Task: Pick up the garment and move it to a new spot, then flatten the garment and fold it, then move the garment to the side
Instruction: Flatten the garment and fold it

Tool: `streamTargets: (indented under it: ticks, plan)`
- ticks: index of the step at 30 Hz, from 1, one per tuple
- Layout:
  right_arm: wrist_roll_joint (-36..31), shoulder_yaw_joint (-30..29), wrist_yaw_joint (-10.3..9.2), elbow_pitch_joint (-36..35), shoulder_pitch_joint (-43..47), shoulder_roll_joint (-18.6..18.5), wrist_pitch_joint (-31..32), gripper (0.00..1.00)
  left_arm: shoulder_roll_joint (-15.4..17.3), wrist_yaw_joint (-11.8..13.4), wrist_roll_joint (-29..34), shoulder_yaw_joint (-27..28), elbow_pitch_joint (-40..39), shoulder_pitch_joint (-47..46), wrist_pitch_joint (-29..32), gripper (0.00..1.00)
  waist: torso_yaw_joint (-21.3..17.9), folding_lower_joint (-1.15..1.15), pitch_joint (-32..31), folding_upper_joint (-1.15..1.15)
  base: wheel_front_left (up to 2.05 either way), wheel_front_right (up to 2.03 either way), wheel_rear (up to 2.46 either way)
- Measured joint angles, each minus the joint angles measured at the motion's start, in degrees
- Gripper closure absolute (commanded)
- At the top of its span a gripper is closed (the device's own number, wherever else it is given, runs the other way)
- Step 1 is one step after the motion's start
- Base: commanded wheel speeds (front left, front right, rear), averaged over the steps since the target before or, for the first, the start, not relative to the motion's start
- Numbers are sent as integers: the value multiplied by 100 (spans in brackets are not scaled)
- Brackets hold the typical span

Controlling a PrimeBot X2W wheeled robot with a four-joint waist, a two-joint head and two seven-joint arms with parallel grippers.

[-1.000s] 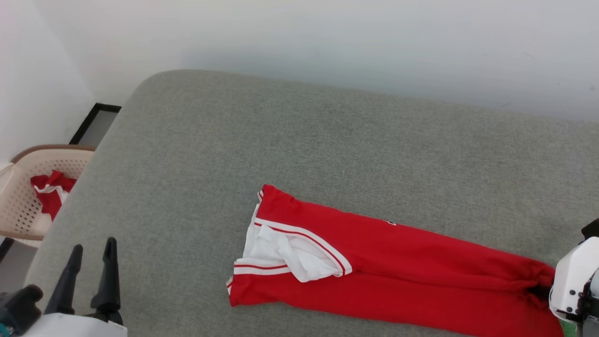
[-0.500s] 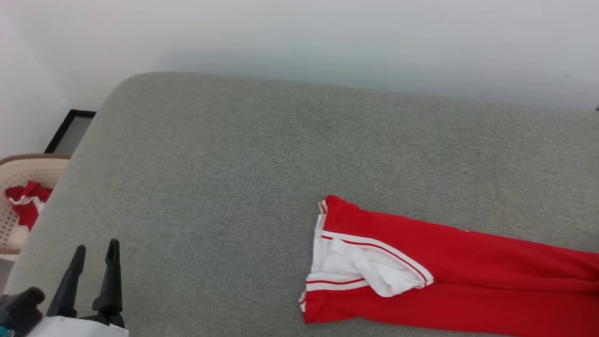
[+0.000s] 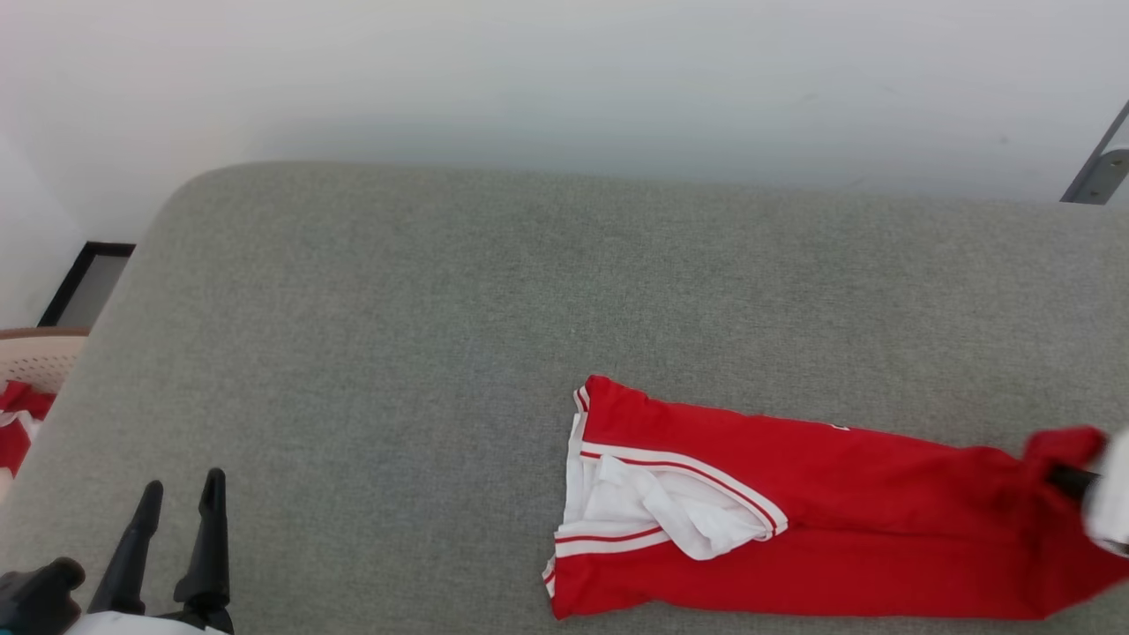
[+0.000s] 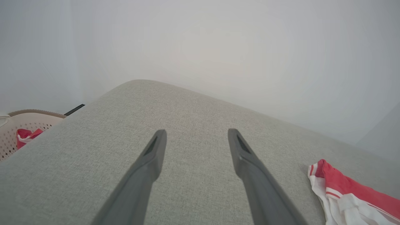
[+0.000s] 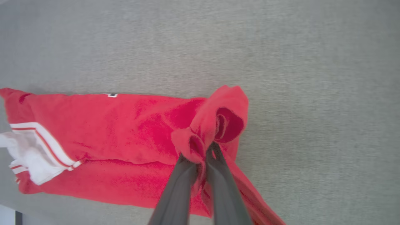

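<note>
The garment (image 3: 794,520), a red jersey with white-and-red striped trim and white lining showing, lies in a long folded strip on the grey cushion (image 3: 441,309). Its trimmed end points left; the right end is bunched and lifted. My right gripper (image 5: 201,150) is shut on that bunched red end, and its dark finger shows at the head view's right edge (image 3: 1072,481). My left gripper (image 3: 181,498) stands open at the lower left above bare cushion, far from the cloth. In the left wrist view its fingers (image 4: 153,156) spread wide, with the garment (image 4: 343,193) at the lower right.
A beige perforated basket (image 3: 35,362) holding red cloth (image 3: 18,423) stands off the cushion's left edge, also seen as the basket (image 4: 18,131) in the left wrist view. A white wall rises behind. A dark-framed panel (image 3: 84,282) lies on the floor at the left.
The head camera has swung, shifting the whole picture. The right gripper has raised the garment's right end into a bunch. The left gripper stays open and still.
</note>
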Motion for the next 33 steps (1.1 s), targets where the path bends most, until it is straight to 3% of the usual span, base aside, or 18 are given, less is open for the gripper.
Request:
streamTargets:
  ticks: [6, 11, 19, 33]
  plan:
    - [-58, 441, 0, -1094, 48, 1015, 438, 100, -26, 0, -34, -42, 7, 10, 2, 0, 29, 0, -40, 0, 0, 0, 0]
    - [-226, 1045, 0, -1246, -130, 1597, 485, 100, -46, -2, -34, -165, 36, -49, 29, 0, 177, 0, -37, 0, 0, 0, 0]
    - [-310, 1942, 0, -269, -616, 1975, -208, 100, -66, -27, -46, -397, 197, -297, 71, 0, 534, 0, -3, 0, 0, 0, 0]
    - [346, 3393, 0, 1933, -1601, 2033, -1806, 100, -78, -59, -138, -599, 445, -544, 48, 0, 989, 0, 74, 0, 0, 0, 0]
